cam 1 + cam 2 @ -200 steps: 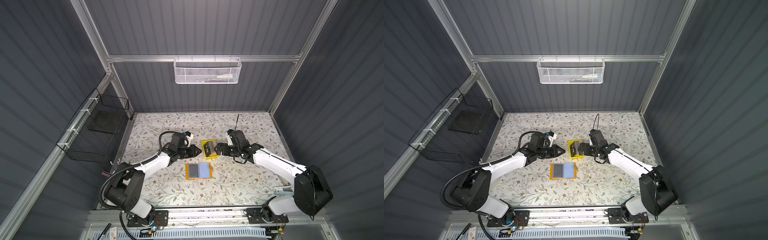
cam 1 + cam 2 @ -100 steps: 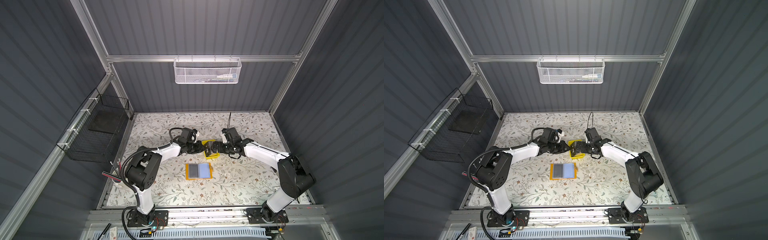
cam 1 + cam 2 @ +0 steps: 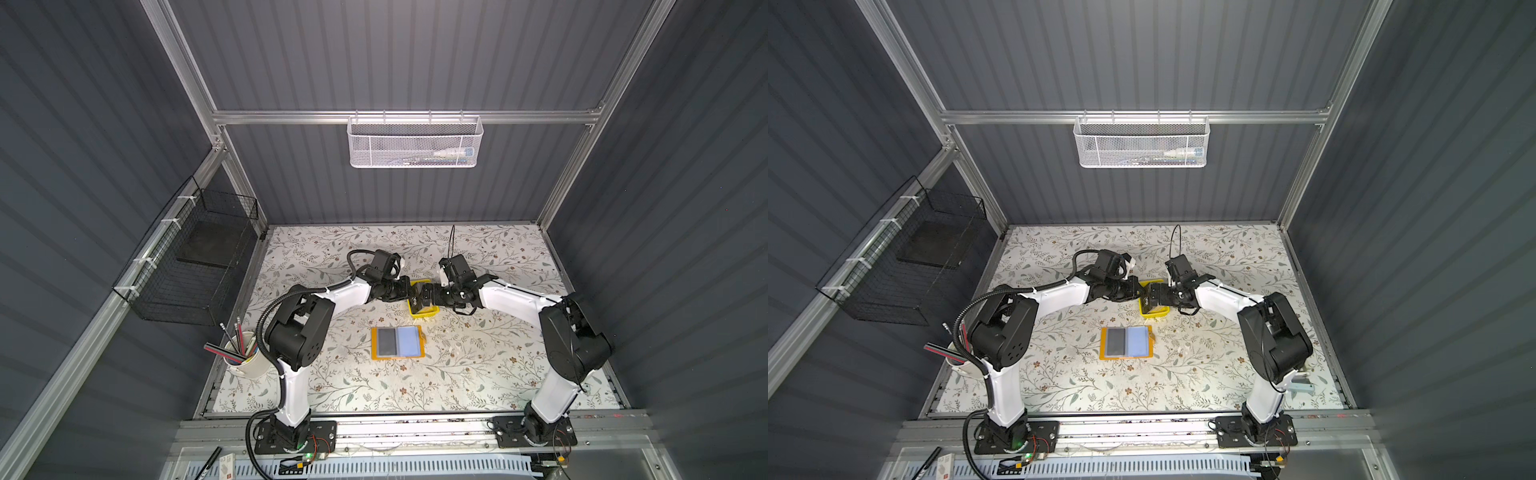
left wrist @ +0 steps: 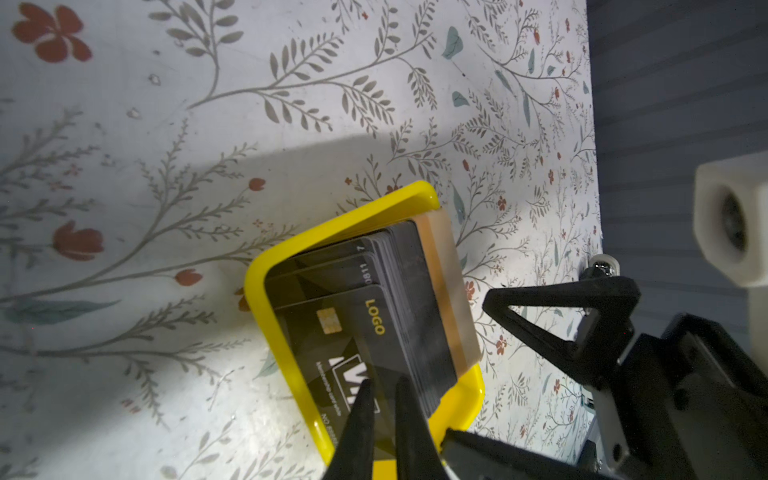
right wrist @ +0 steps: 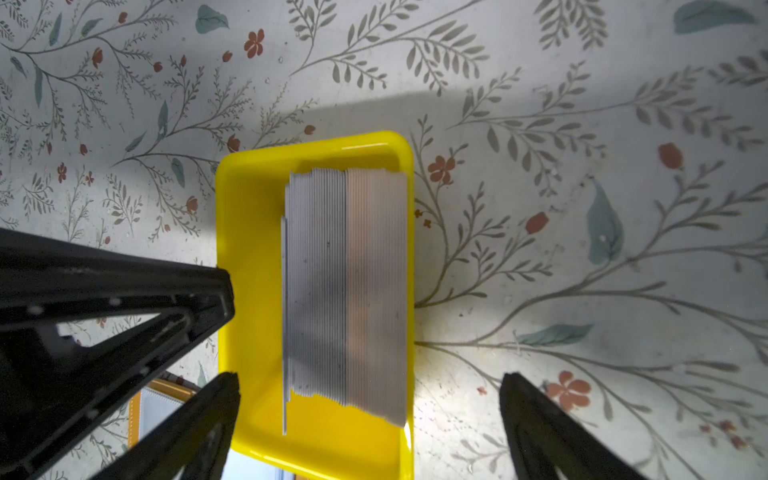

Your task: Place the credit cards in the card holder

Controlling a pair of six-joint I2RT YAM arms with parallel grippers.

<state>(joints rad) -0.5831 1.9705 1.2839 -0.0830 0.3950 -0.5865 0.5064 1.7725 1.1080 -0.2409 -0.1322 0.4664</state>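
Cards (image 4: 353,328) partly behind left pincer (image 4: 384,381)

Left gripper (image 4: 384,382) fingers (image 4: 357,424) mask lettering on the credit cards (image 4: 353,330); in both top views they show small; an edge crops the card holder (image 5: 135,415)

Robot lab cell: aluminium frame (image 3: 291,117), grey panel walls (image 3: 395,54), left arm (image 3: 345,293), right arm (image 3: 511,297) bolted to rail (image 3: 415,432).

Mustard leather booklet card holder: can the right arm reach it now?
Probably yes: the open mustard card holder lies uncovered near the yellow plastic tray where the open right gripper hovers.
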